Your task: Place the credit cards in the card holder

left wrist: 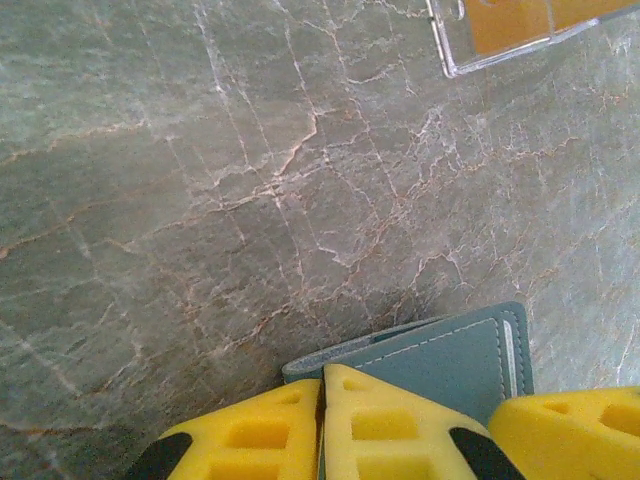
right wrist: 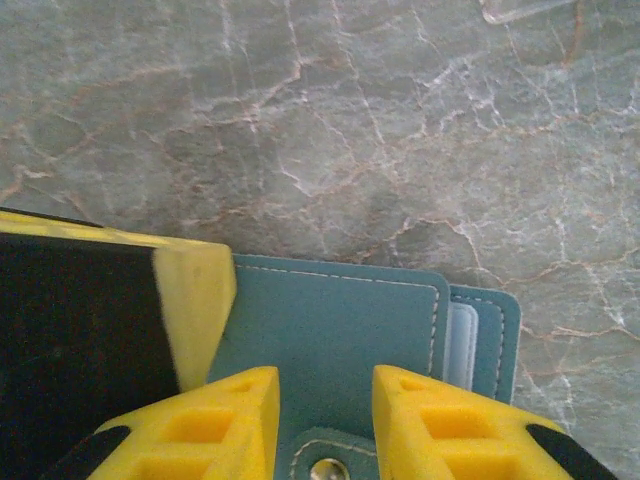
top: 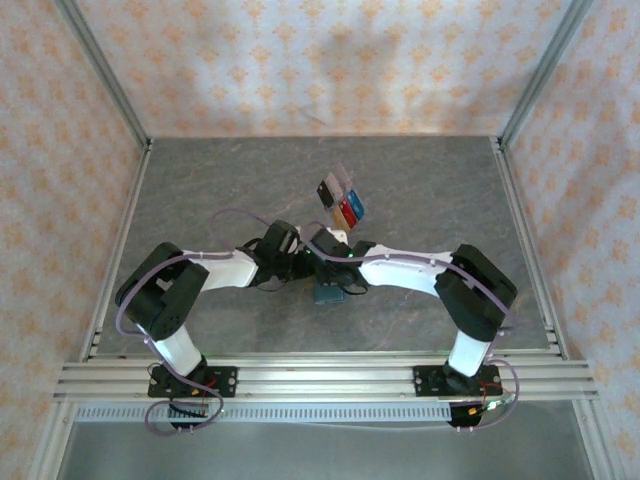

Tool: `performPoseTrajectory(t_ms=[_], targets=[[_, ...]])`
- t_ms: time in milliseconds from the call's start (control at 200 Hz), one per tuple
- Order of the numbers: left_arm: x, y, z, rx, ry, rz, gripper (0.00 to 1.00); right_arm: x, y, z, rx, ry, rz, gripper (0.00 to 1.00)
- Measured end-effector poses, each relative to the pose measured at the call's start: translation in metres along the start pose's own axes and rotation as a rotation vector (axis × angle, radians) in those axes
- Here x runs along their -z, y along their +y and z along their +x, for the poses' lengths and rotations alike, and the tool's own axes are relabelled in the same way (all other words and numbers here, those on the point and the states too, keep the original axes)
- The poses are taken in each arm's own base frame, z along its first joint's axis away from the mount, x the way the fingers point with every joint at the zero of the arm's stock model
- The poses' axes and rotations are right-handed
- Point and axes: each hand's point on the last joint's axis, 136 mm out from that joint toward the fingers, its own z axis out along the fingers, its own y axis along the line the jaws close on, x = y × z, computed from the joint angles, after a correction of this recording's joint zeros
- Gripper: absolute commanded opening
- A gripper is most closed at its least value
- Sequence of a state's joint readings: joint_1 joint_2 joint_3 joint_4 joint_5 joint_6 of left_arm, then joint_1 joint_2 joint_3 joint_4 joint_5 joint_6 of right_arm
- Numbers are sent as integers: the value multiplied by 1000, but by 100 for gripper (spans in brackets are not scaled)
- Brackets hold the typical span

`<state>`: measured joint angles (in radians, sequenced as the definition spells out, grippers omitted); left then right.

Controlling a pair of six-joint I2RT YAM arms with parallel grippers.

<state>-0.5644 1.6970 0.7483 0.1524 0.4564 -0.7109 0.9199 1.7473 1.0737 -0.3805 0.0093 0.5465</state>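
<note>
Left end effector pinches card holder; right end effector parted; tray holds cards.

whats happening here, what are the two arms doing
Both arms are bent over the teal card holder near the table's middle. The left gripper is shut at its edge; the right gripper is open, its fingers either side of the stud tab. The credit cards sit in a clear tray farther back.

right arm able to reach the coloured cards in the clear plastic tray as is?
Probably yes: the right gripper is open over the teal stitched wallet, and only bare marble table lies before the clear plastic tray.
</note>
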Motion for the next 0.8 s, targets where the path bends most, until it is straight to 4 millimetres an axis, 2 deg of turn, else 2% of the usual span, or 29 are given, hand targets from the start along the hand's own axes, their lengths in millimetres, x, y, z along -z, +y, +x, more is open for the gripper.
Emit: performPoseTrajectory(t_ms=[180, 545, 801], targets=[[-2, -4, 3, -11, -2, 10, 7, 0, -8, 11, 48, 3, 85, 32], [-3, -4, 6, -4, -6, 2, 6, 2, -8, 19, 87, -6, 155, 39], [-3, -2, 6, 1, -14, -3, 5, -2, -7, 23, 61, 4, 144, 35]])
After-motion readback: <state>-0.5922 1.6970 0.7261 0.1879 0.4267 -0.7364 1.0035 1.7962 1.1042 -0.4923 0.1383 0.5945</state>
